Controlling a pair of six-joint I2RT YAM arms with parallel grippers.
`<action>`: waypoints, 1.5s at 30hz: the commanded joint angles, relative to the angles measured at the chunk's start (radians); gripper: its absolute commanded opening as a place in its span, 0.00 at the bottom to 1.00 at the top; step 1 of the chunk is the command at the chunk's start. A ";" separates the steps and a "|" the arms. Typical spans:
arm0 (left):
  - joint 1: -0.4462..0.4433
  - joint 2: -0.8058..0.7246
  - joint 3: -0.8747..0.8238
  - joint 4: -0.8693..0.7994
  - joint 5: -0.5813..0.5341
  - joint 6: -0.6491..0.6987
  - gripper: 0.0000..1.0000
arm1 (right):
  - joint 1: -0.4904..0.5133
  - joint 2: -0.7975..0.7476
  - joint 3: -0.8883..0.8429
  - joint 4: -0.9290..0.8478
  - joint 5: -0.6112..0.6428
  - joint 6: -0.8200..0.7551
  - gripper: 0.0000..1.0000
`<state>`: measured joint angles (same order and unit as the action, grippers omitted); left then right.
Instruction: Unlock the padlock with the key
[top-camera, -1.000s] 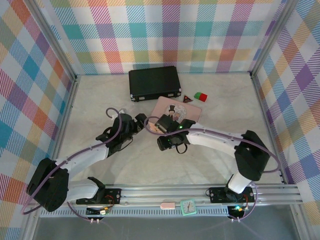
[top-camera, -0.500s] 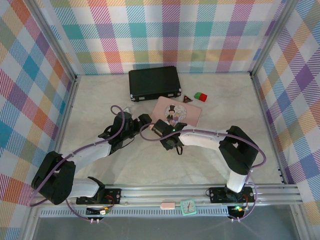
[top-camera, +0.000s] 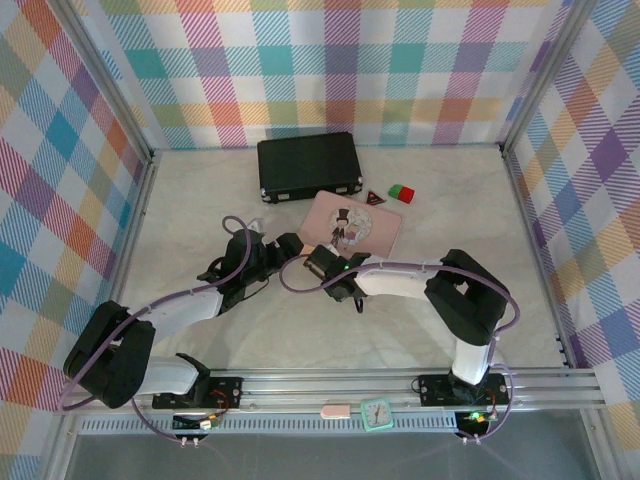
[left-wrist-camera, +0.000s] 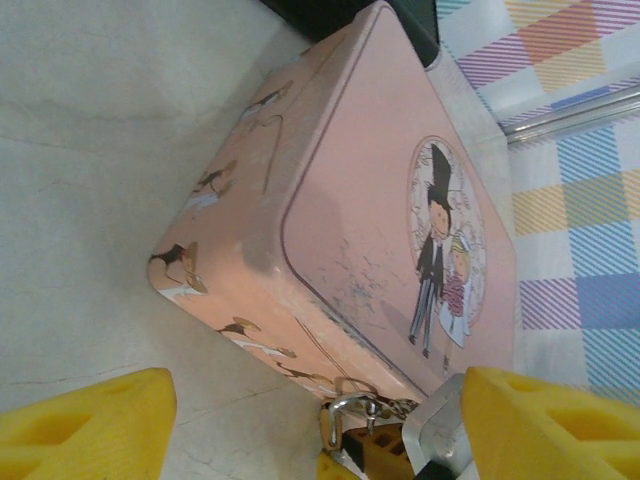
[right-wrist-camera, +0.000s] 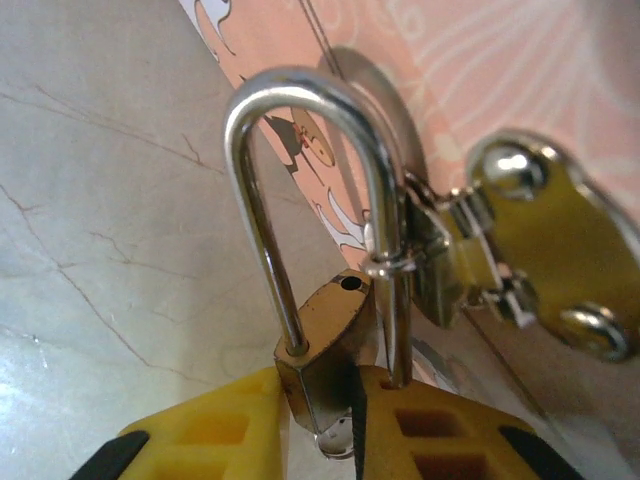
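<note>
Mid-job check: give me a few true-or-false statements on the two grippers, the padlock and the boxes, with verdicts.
1. The right gripper is closed on the body of the padlock. True.
2. The shackle passes through the clasp of the pink box. True.
3. The left gripper is shut. False: its fingers stand wide apart.
4. The pink box has its lid raised. False: the lid is down.
5. The black case lies on top of the pink box. False: it lies beyond the pink box, not on it.
</note>
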<state>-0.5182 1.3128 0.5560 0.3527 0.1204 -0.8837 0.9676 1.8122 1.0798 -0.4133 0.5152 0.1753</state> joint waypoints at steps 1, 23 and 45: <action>0.007 0.019 -0.032 0.089 0.034 -0.021 0.73 | -0.008 -0.011 -0.041 0.063 -0.093 -0.053 0.20; -0.015 0.024 -0.085 0.145 0.053 -0.067 0.70 | -0.018 -0.026 -0.087 0.136 -0.139 -0.082 0.12; -0.143 0.235 -0.065 0.383 0.073 -0.163 0.51 | -0.233 -0.121 -0.100 0.160 -0.729 -0.040 0.00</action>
<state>-0.6464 1.5036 0.4755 0.6392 0.1757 -1.0348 0.7403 1.6733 0.9813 -0.2710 -0.1276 0.1192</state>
